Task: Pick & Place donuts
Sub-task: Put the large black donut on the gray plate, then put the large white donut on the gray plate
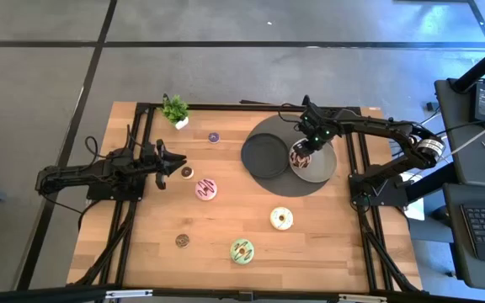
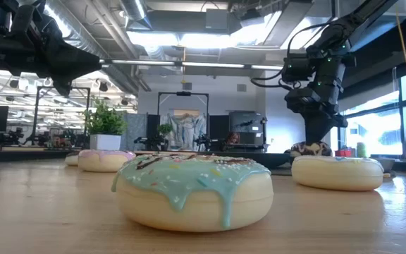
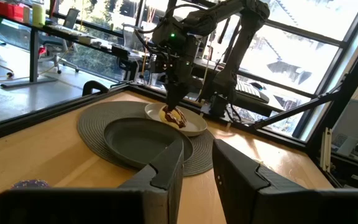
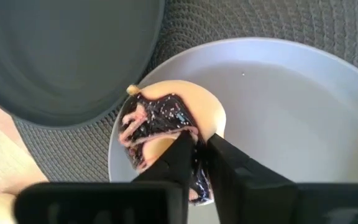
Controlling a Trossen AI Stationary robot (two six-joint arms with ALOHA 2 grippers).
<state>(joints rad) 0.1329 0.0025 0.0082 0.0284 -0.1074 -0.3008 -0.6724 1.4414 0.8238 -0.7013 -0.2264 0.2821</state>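
Chocolate donut (image 4: 166,134) with pink drizzle and sprinkles sits pinched in the right pincer (image 4: 199,163), whose two fingers are clamped across one side of the ring. It hangs low over the pale grey plate (image 1: 320,168), at that plate's left edge, close to the darker plate (image 1: 268,154) beside it. Both plates lie on a round woven mat (image 1: 303,187) at the far right of the table (image 1: 141,252). Judging by this, the donut is being set down on the pale plate, with the grip kept on until it rests flat.

Waiting at the left side of the table, the left pincer (image 1: 175,162) has its fingers apart and empty, aimed toward the plates; a small brown mini donut (image 1: 187,172) lies just beside it. The pink donut (image 1: 206,189) is near it, while the cream donut (image 1: 281,219) and green donut (image 1: 242,250) lie nearer the front, and another mini (image 1: 182,241) to their left. A purple mini (image 1: 214,136) sits far back, right of the potted plant (image 1: 175,110).

Only the right wrist view shows the fingers actually biting the icing. From overhead the arm hides the grip, yet that view alone lays out every donut. The low view fills with the green donut and cannot show the plate's surface at all.
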